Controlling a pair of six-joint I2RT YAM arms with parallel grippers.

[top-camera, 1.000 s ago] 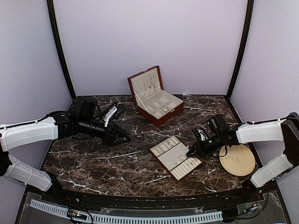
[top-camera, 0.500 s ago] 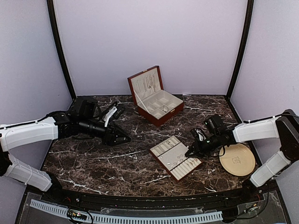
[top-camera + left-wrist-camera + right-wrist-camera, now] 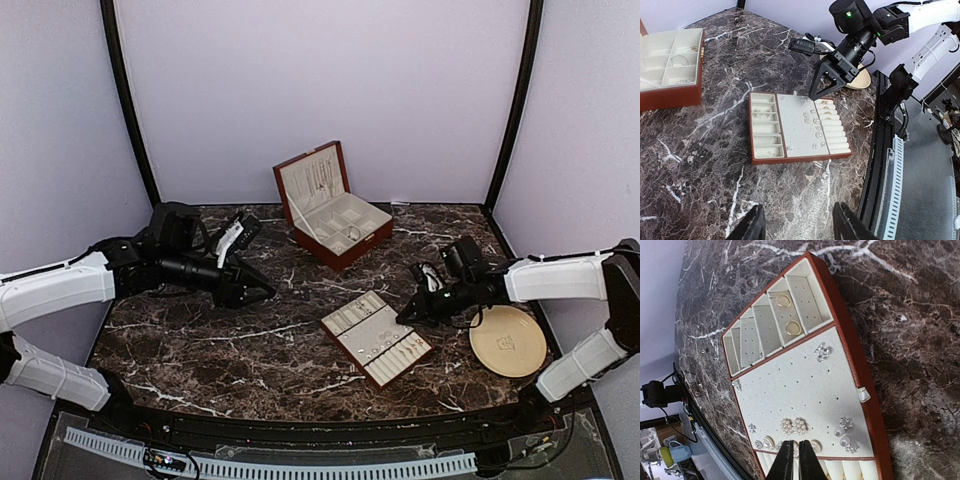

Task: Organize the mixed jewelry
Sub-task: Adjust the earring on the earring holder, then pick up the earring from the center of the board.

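Got the right claw [image 3: 403, 319] clenched low over earrings [image 3: 794, 426] on the tray [image 3: 350, 320], maybe seating one, can't tell. Also got the left claw [image 3: 266, 293] released, parked left, avoiding crowding.

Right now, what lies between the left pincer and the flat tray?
Only bare marble table between left pincer and tray, per the left wrist view.

One flat tray [image 3: 376, 340] lies on the marble table [image 3: 200, 350], with one open wooden box [image 3: 331, 212] behind it and one round plate [image 3: 508, 342] to its right. In the tray sit several gold rings [image 3: 792, 328] and two pearl-cluster studs [image 3: 786, 426]. The smaller sparkling studs [image 3: 822, 351] are too fine to count.
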